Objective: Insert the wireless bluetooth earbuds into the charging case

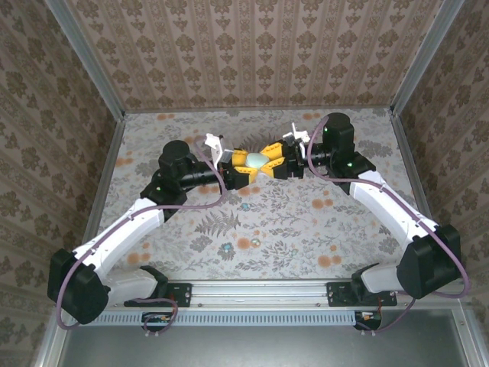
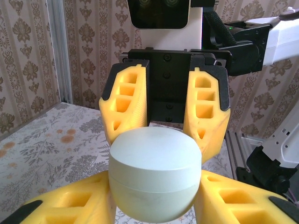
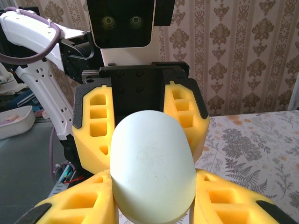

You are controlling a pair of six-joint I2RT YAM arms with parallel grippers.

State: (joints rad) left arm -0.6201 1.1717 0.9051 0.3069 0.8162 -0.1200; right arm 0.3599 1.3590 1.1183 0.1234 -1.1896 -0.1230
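- Left arm (image 1: 130, 229) reaches in from 7 o'clock and right arm (image 1: 386, 200) from 5 o'clock. They meet over the far middle of the desk (image 1: 321, 229), towards 12 o'clock in the top view.
- Charging case (image 2: 154, 172): pale mint, rounded, held clear of the desk between the two sets of jaws.
- Left jaws: part open around the charging case, with one yellow finger (image 2: 70, 205) beside each flank.
- Right jaws: grasping the charging case from the opposite side. Its yellow fingers (image 3: 233, 205) press both sides of the shell.
- Lid: the left wrist view shows a seam running round the case, upper part seated on lower. It appears closed.
- Wireless bluetooth earbuds: none in sight; a small teal flower is printed on the desk's cover at about 7 o'clock from the case, well apart from it.
- A second teal speck (image 1: 226, 247) lies nearer the arm bases, at 6 to 7 o'clock. It is part of the print too.
- Patterned wallpaper panels (image 1: 252, 46) enclose the desk.
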